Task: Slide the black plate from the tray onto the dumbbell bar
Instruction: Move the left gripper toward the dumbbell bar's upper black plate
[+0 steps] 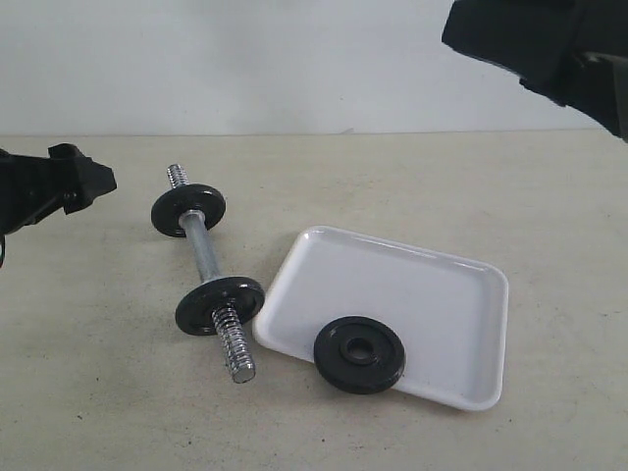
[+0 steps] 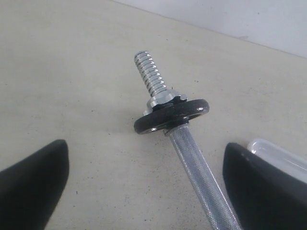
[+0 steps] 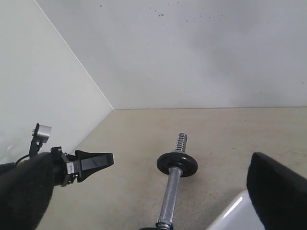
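Black plate (image 1: 359, 354) lies flat at the near rim of the tray (image 1: 432, 285). Just left, the dumbbell bar (image 1: 205, 257) carries 2 discs (image 1: 220, 305). Farther back, left gripper (image 2: 144, 191) and right gripper (image 3: 148, 191) hang empty, jaws spread wide.

Black plate (image 1: 359, 354): no lettering is discerned.
Tray (image 1: 432, 294): no label is discerned.
Dumbbell bar (image 1: 204, 255): no marking is discerned.
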`<state>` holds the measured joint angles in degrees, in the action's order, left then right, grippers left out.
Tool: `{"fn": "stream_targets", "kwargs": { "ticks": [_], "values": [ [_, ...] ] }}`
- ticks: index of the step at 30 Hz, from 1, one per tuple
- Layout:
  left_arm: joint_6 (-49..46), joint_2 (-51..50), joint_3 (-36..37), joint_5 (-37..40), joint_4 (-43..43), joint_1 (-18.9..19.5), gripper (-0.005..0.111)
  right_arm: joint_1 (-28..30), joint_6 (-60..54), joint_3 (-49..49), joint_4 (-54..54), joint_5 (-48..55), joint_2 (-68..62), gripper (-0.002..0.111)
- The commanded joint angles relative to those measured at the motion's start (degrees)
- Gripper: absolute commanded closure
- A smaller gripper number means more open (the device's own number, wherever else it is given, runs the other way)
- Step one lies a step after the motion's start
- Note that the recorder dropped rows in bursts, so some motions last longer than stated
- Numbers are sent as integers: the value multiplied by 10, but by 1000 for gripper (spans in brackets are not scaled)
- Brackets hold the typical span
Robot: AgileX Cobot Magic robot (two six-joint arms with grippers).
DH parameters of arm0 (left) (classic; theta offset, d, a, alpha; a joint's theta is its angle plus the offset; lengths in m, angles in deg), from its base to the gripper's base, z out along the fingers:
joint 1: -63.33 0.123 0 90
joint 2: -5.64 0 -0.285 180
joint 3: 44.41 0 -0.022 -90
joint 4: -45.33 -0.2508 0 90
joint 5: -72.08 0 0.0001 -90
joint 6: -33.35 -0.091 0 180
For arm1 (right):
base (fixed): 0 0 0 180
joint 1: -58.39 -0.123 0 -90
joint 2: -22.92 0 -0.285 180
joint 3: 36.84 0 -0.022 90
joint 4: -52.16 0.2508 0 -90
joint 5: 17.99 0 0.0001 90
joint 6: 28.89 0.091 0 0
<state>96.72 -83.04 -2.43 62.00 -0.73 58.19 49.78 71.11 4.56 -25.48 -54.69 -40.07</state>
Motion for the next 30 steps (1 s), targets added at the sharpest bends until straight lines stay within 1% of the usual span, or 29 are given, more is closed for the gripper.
{"fn": "stream_targets", "kwargs": {
  "ticks": [1,4,10,14,20,23,26,28,30],
  "values": [
    [5,-1,-4,-8,-2,-1,26,1,-1,-3,2,-2,-2,3],
    [19,-1,-4,-6,-2,-1,26,1,-1,-3,2,-16,-2,3],
    [94,-1,1,-6,-2,-1,26,1,-1,-3,1,-70,-2,3],
    [138,-1,7,-6,-2,-1,26,1,-1,-3,1,-77,-2,3],
    [141,-6,12,-7,-2,-1,26,1,-3,-3,-1,-108,-2,3],
    [159,-12,21,-31,-2,-1,26,1,-3,-3,-1,-111,-2,3],
    [172,-20,38,-82,-5,-1,26,1,-3,-3,-1,-111,-2,3],
    [189,-26,50,-116,-24,-1,26,1,-3,-3,-1,-112,-2,3],
    [190,-33,55,-132,-33,-1,26,1,-8,-3,-1,-112,-2,3]
  ]
}}
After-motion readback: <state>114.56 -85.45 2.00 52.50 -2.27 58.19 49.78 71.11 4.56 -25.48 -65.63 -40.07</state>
